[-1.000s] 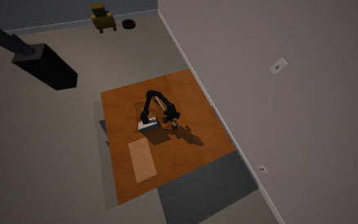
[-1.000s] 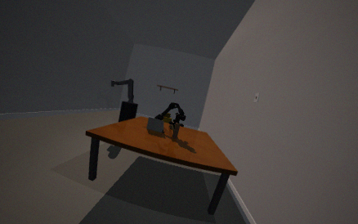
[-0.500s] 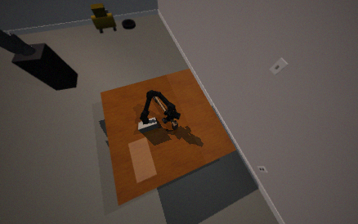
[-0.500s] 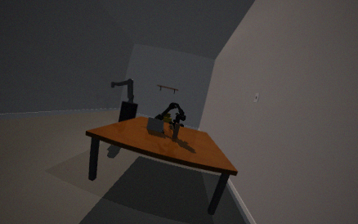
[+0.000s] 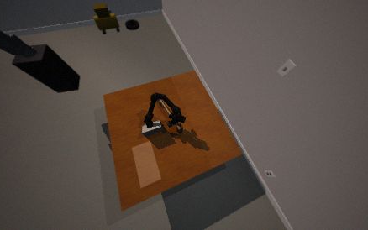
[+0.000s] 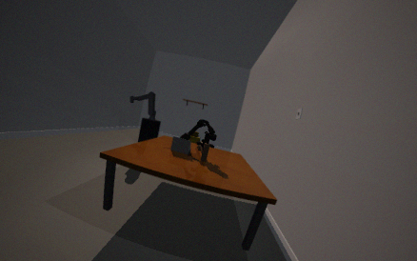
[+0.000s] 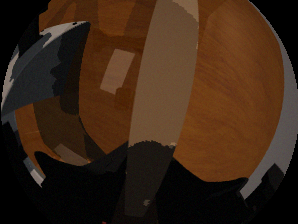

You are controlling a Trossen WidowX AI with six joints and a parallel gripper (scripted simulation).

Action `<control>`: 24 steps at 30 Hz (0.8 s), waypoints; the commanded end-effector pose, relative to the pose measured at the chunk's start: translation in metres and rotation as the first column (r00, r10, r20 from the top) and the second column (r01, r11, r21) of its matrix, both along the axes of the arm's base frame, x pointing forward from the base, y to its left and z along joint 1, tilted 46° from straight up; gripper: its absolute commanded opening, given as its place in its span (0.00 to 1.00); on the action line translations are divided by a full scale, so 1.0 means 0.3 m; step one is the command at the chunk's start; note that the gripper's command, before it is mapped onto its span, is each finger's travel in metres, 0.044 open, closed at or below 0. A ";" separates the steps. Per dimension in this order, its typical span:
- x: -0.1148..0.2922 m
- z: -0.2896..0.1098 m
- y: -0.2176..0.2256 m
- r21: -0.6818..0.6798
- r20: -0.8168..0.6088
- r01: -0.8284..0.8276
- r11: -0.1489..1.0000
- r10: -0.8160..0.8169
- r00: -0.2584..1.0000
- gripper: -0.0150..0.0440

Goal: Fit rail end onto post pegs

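The long wooden rail (image 7: 162,70) runs away from the wrist camera, from between my fingers at the bottom of the view to the top of it, above the brown table (image 7: 233,83) (image 5: 198,96) (image 6: 134,152). My gripper (image 7: 144,145) (image 5: 177,126) (image 6: 206,147) is shut on the near part of the rail, to the right of the arm's base (image 5: 151,128) (image 6: 181,146). In the top view the rail shows as a thin pale strip under the arm. I cannot make out the post, its pegs or the footboard block in any view.
A pale rectangle (image 5: 146,164) (image 7: 119,70) lies on the table near its front left. A black pedestal with another jointed arm is beyond the table's back left. A wall (image 5: 295,126) runs close along the table's right edge.
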State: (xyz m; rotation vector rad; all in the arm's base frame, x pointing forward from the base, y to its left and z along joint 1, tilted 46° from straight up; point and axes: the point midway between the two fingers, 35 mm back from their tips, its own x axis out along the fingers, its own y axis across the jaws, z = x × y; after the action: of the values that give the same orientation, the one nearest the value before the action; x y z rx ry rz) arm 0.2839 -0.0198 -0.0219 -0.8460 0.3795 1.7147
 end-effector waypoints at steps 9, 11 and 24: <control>0.000 0.000 0.000 0.000 0.000 0.001 1.000 -0.001 1.000 0.74; 0.000 0.000 0.000 0.000 0.000 0.001 1.000 -0.001 1.000 0.83; -0.025 0.139 -0.006 -0.005 0.007 0.004 1.000 -0.004 1.000 1.00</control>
State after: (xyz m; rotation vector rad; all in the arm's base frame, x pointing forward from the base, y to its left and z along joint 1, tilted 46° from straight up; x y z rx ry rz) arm 0.2779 -0.0202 0.0040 -0.8304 0.3870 1.7139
